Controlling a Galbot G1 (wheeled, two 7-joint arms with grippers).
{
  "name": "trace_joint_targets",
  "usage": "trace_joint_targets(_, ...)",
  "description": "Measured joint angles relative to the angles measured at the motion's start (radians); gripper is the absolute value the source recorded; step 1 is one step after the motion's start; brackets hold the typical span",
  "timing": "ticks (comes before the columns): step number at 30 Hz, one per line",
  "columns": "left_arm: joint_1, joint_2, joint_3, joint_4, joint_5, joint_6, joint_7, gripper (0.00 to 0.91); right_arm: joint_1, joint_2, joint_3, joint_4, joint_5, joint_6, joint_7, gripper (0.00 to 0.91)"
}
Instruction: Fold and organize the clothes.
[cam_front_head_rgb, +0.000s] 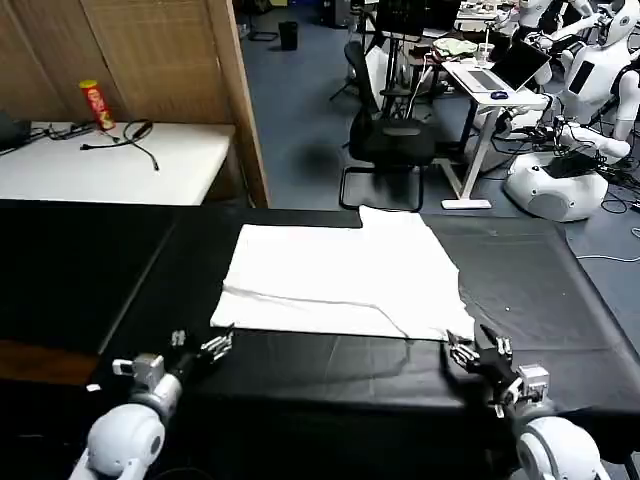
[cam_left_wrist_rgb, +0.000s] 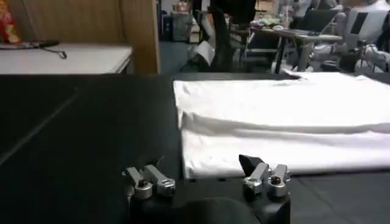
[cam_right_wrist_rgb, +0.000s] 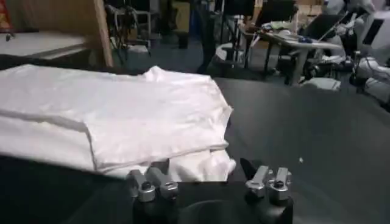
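The clothes are one white T-shirt, lying partly folded and flat in the middle of the black table, with a fold line along its near side. My left gripper rests low on the table at the shirt's near left corner, open. In the left wrist view the shirt has its corner just ahead of the open left gripper. My right gripper sits at the near right corner, open. In the right wrist view the shirt has its bunched corner just in front of the right gripper.
A white side table at the back left carries a red can and cables. A wooden partition stands beside it. An office chair, a desk and other robots are beyond the table's far edge.
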Motion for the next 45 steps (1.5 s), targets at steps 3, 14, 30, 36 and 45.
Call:
trace_joint_targets(3, -0.003, -0.002, 0.003, 0.010, -0.010, -0.001, 0.004, 0.000, -0.007, 0.001, -0.002, 0.006, 0.000, 0.000, -0.002, 0.078)
trace_joint_targets(14, 0.000, 0.006, 0.013, 0.005, -0.033, 0.005, -0.003, 0.000, -0.060, -0.038, 0.020, 0.080, 0.011, -0.093, 0.044, 0.039)
trace_joint_targets(30, 0.200, 0.046, -0.031, -0.178, 0.037, 0.063, -0.107, 0.000, -0.207, -0.109, 0.070, 0.218, 0.081, -0.214, 0.089, 0.039)
trace_joint_targets(36, 0.311, 0.031, -0.061, -0.260, 0.055, 0.083, -0.124, 0.878, -0.251, -0.109, 0.092, 0.270, 0.089, -0.239, 0.099, 0.878)
trace_joint_targets(45, 0.389, 0.024, -0.100, -0.320, 0.066, 0.123, -0.151, 0.878, -0.295, -0.110, 0.160, 0.384, 0.149, -0.253, 0.115, 0.878)
